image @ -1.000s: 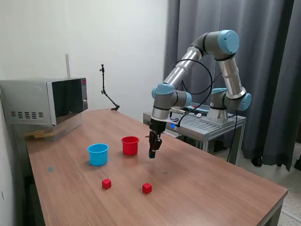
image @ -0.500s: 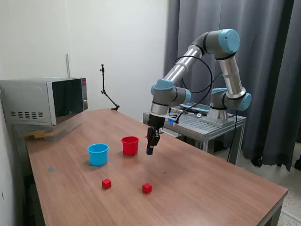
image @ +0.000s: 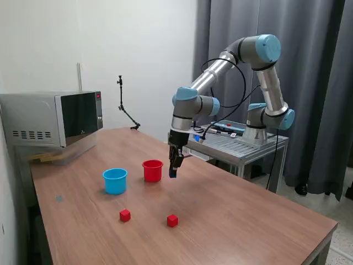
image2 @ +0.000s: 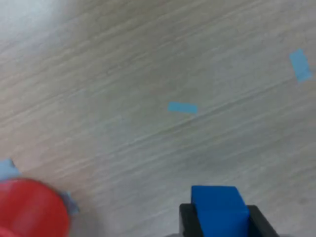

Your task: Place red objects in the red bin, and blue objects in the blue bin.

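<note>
The gripper (image: 172, 172) hangs above the counter (image: 237, 221), just to the exterior view's right of the red cup (image: 153, 170) and clear of the surface. In the wrist view the jaws are clamped on a blue cube (image2: 218, 207), one black finger (image2: 186, 221) showing on each side of it; the cube sits square between them. A second blue cube is not visible in either view.

The blue cup (image: 115, 180) stands in front of the red cup, to the exterior view's left of it, the two cups near each other but apart. Two red cubes lie on the counter in front of the red cup: one (image: 125, 215) toward the blue cup's side, the other (image: 172, 221) more to the exterior view's right. Both are untouched.

Judgement: the step in hand is the carry of the blue cube to the blue cup. The next move calls for travel past the red cup, with the cube held above its rim, then centring over the blue cup's mouth before release. The red cubes remain to be sorted.
</note>
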`<state>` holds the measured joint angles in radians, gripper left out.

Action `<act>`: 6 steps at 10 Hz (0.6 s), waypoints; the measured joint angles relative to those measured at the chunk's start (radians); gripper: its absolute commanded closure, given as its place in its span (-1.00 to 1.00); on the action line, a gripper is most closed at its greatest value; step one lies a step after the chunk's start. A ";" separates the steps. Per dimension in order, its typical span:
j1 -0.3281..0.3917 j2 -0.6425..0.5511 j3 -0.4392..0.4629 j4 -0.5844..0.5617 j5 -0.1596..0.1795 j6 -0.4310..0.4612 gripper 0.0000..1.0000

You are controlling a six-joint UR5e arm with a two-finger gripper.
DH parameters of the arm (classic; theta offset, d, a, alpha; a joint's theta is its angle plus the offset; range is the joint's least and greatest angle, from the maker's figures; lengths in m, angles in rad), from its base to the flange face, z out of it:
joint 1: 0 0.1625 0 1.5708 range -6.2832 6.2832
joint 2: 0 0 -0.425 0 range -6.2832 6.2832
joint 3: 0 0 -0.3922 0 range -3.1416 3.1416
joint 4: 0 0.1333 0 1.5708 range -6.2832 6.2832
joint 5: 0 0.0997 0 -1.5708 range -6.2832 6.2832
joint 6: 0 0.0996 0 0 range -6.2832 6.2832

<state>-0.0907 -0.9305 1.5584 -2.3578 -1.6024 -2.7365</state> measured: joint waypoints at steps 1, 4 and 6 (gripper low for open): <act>-0.002 0.002 -0.026 0.018 0.000 -0.001 1.00; -0.025 0.012 -0.112 0.115 0.001 -0.003 1.00; -0.048 0.018 -0.161 0.167 0.002 -0.019 1.00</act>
<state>-0.1384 -0.9124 1.3971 -2.1907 -1.6004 -2.7558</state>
